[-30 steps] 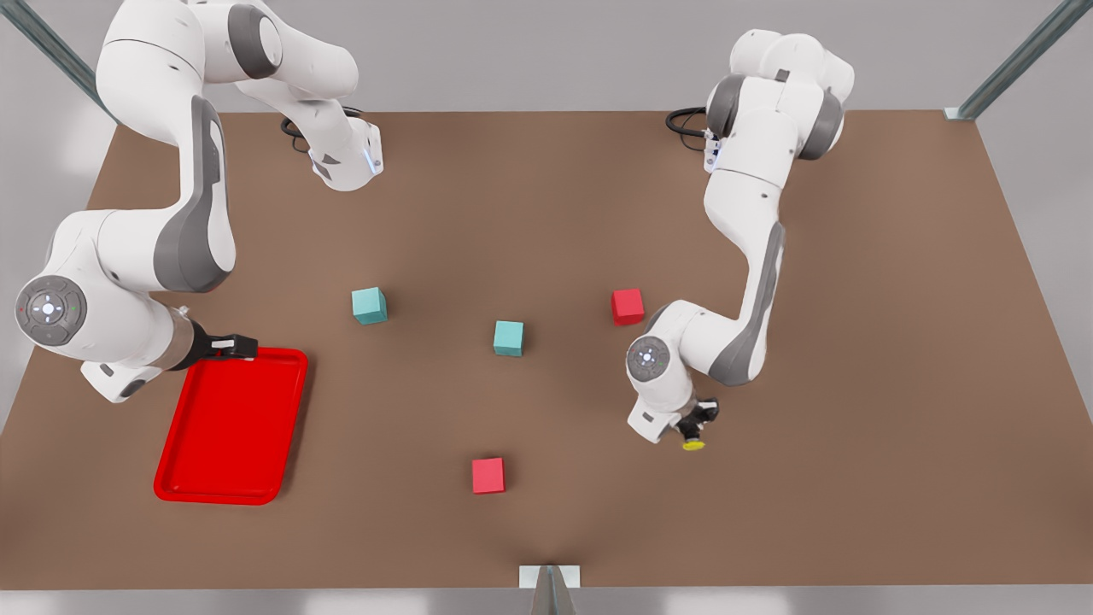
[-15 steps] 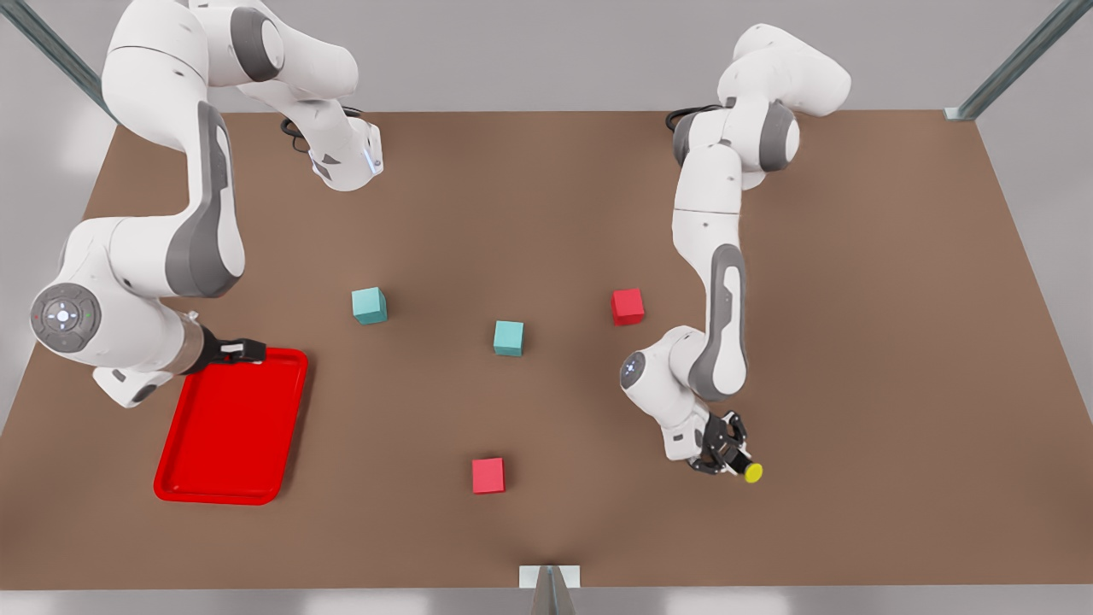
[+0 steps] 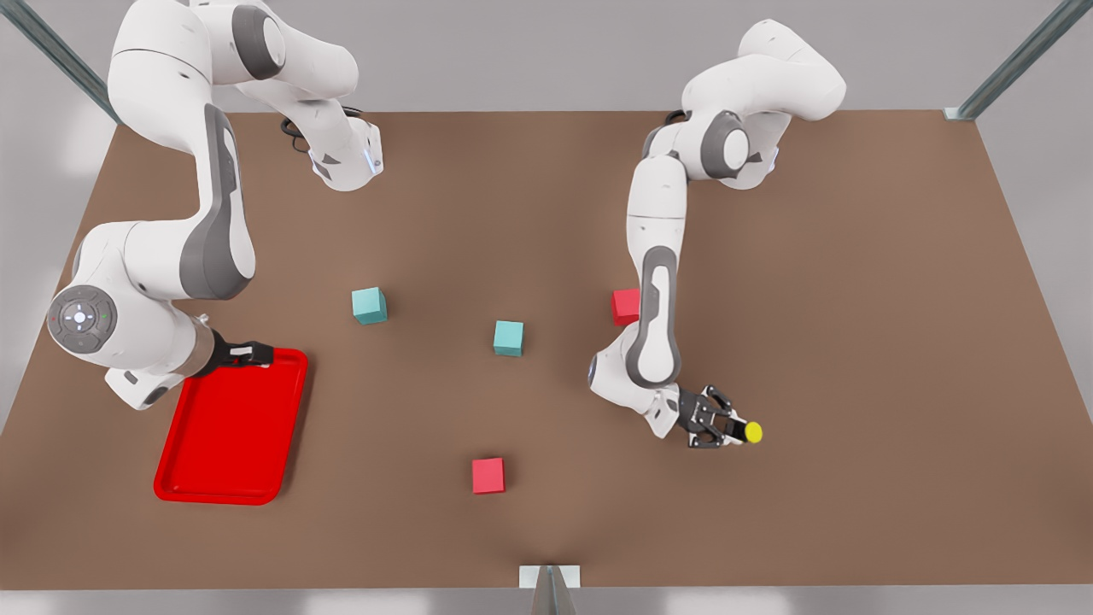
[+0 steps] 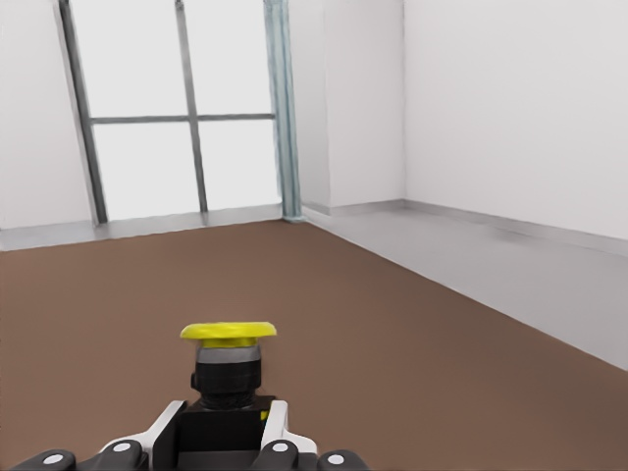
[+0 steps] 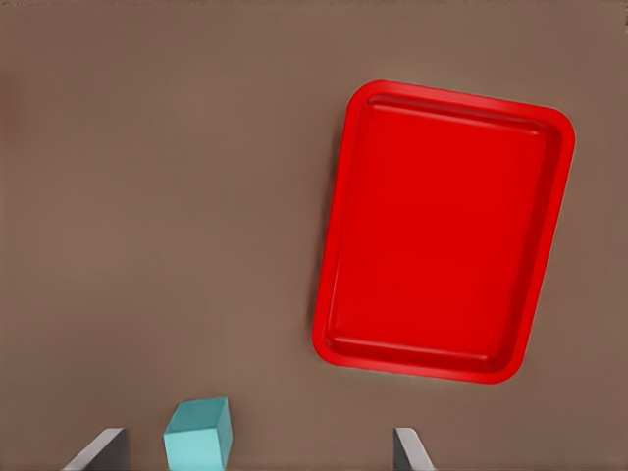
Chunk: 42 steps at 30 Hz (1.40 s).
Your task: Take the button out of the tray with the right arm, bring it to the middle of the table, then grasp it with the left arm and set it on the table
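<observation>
Front view: I have the button (image 3: 752, 432) pinched in my left gripper (image 3: 727, 429), lying sideways with its yellow cap pointing away from the wrist, well off from the tray (image 3: 232, 425) on the far side of the counter (image 3: 897, 342), past the red cube (image 3: 625, 306). My right gripper (image 3: 249, 353) waits at the tray's back rim.

Left wrist view: the gripper's fingers (image 4: 278, 432) clamp the button's (image 4: 229, 365) dark body, cap clear of them.

Right wrist view: fingers (image 5: 96, 453) spread wide with nothing between them; tray (image 5: 446, 232) bare.

To do this well, I'd turn the wrist so the body faces down, lower until it seats, then let go and lift straight up.
</observation>
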Each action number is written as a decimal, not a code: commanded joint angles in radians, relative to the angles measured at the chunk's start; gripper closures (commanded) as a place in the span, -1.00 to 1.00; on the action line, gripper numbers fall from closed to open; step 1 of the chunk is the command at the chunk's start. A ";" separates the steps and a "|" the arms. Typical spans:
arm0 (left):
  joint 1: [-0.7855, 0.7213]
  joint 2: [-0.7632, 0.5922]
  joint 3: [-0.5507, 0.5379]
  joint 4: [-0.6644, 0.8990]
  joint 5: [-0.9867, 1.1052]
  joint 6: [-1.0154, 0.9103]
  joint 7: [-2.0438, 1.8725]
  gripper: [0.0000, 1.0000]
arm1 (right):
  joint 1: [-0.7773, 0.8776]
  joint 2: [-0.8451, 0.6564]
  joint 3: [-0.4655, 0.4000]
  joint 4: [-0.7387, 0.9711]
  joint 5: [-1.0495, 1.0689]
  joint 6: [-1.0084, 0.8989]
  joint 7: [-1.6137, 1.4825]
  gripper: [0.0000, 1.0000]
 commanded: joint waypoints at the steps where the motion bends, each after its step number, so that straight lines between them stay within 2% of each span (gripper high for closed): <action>1: -0.008 0.014 0.006 0.006 0.007 -0.069 -0.408 0.30 | 0.000 -0.003 0.000 0.001 0.001 0.004 0.005 -1.00; 21: -0.051 0.058 -0.037 0.007 0.013 -0.078 -0.398 0.30 | 0.003 -0.001 0.000 0.003 0.007 0.004 0.006 -1.00; 24: -0.059 0.057 -0.037 0.007 0.014 -0.080 -0.393 0.23 | 0.003 -0.003 0.000 0.003 0.007 0.004 0.006 -1.00; 26: -0.067 0.052 -0.037 0.007 0.019 -0.080 -0.381 -0.15 | 0.005 -0.003 0.000 0.003 0.007 0.004 0.006 -1.00; 27: -0.067 0.052 -0.037 0.006 0.020 -0.080 -0.375 -0.70 | 0.005 -0.003 0.000 0.003 0.007 0.003 0.006 -1.00; 28: -0.067 0.052 -0.037 0.006 0.020 -0.080 -0.373 -1.00 | 0.005 -0.003 0.000 0.003 0.007 0.004 0.006 -1.00; 39: -0.088 0.043 -0.037 0.000 0.019 -0.089 -0.359 -1.00 | 0.002 -0.001 0.000 0.001 0.006 0.004 0.006 -1.00; 42: -0.134 0.018 -0.038 -0.011 0.007 -0.169 -0.328 -1.00 | 0.005 -0.001 0.000 0.001 0.007 0.004 0.006 -1.00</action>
